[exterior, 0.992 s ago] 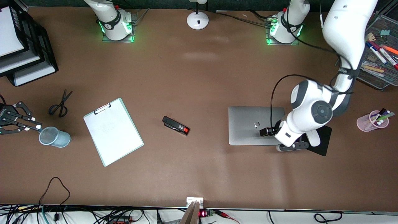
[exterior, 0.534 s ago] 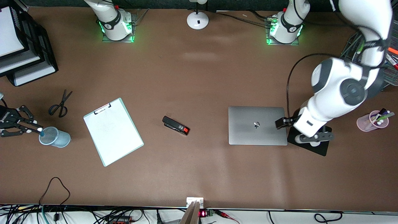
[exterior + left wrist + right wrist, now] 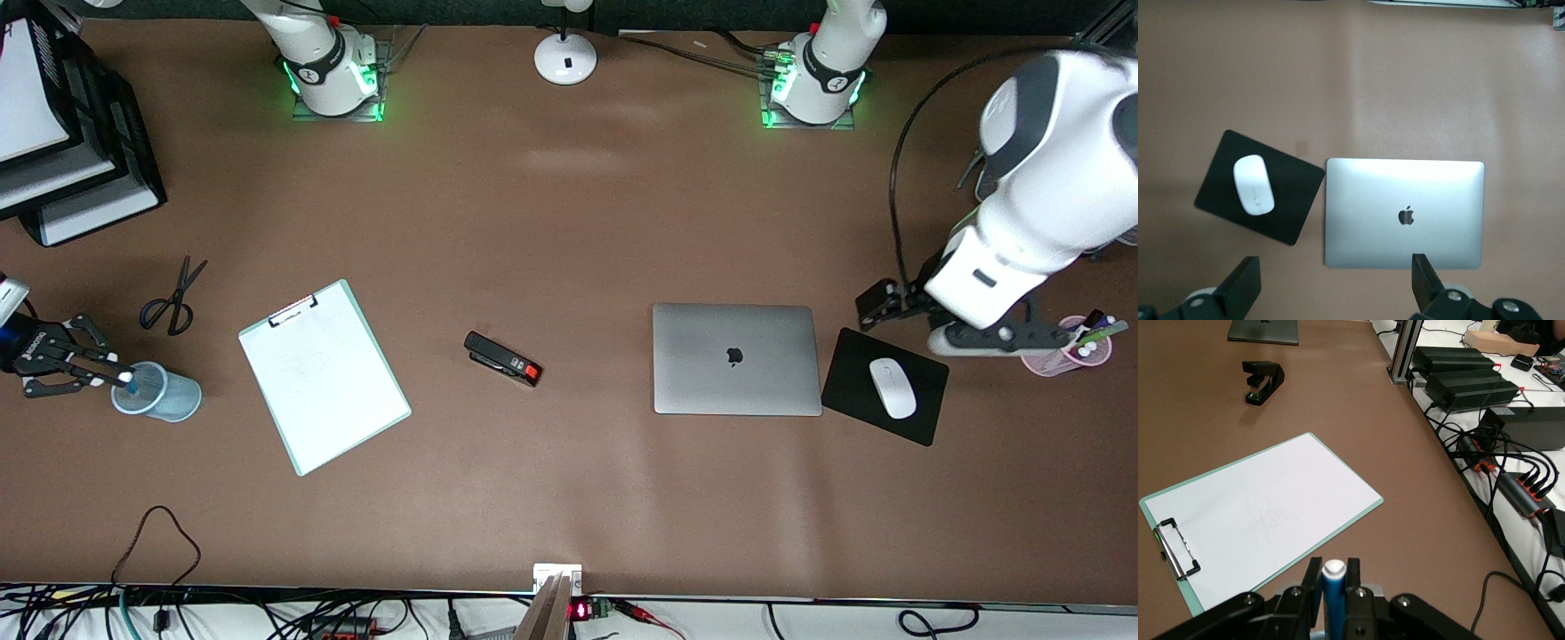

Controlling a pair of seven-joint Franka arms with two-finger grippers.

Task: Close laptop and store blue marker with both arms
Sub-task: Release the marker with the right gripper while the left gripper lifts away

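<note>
marker [image 3: 1333, 593]: light, stiff, slick; we pinch mid-barrel | right gripper [image 3: 114, 377] clamps it over cup [image 3: 160, 392] | left gripper [image 3: 1331, 280] spread wide above shut laptop [image 3: 734, 358]

Robot lab, office-style desk, clipboard [image 3: 324, 377], stapler [image 3: 502, 358], cables [image 3: 1501, 463]

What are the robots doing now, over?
Right claw shut on marker, over cup. Left claw open, above mouse pad. Laptop closed. Nothing in the way.
</note>
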